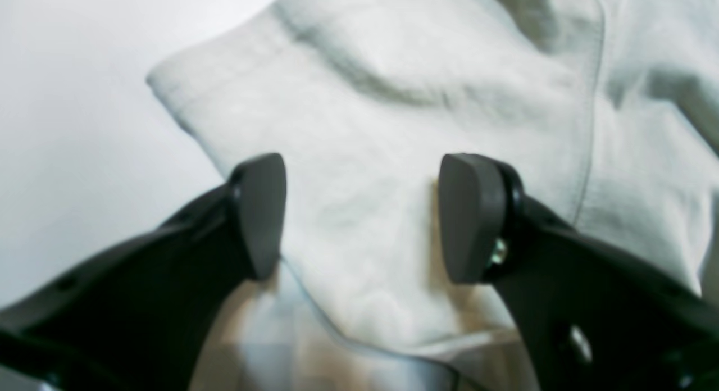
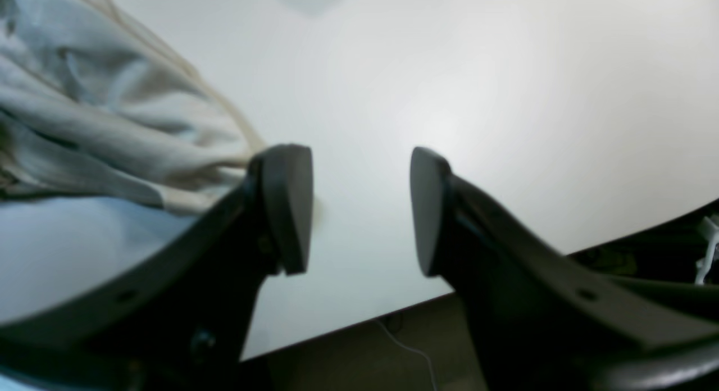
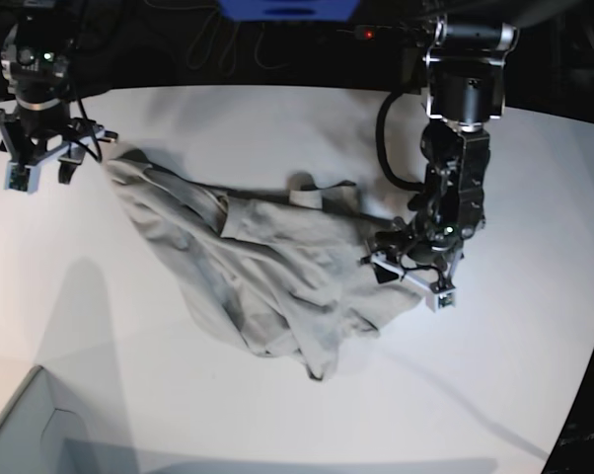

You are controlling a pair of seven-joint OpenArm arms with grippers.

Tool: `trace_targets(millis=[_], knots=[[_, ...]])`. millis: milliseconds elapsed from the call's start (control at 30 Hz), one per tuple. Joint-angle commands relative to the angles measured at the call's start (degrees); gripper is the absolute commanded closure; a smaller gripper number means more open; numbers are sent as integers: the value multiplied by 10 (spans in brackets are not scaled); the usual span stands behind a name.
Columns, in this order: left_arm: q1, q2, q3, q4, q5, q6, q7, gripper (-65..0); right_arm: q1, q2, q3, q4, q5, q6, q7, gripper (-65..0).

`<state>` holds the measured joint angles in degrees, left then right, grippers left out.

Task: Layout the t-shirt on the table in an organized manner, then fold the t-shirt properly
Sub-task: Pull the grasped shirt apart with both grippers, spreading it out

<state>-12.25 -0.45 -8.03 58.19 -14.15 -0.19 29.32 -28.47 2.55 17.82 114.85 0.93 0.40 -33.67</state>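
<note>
The light grey-beige t-shirt [image 3: 267, 267] lies crumpled across the middle of the white table [image 3: 514, 375], stretched from the far left to the right. My left gripper [image 3: 410, 275] is open and low over the shirt's right edge. In the left wrist view the left gripper [image 1: 362, 217] has wrinkled cloth [image 1: 393, 99] with a seam showing between its spread fingers. My right gripper [image 3: 40, 176] is open and empty beside the shirt's far-left tip. In the right wrist view the right gripper [image 2: 359, 208] is over bare table [image 2: 505, 99], with bunched cloth [image 2: 84, 127] just left of one finger.
A grey box corner [image 3: 21, 425] shows at the front left of the base view. The table's edge [image 2: 449, 294] runs close under my right gripper, with dark floor and a cable beyond. Dark equipment and cables stand behind the far edge [image 3: 277, 87].
</note>
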Motion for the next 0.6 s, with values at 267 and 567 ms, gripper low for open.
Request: trace_targets(millis=[267, 567], knots=[[-11, -8, 0, -53, -1, 4, -2, 0, -1, 4, 2, 11, -2, 1, 13, -284], [87, -10, -85, 196, -1, 5, 5, -2, -2, 4, 2, 11, -2, 1, 13, -284]])
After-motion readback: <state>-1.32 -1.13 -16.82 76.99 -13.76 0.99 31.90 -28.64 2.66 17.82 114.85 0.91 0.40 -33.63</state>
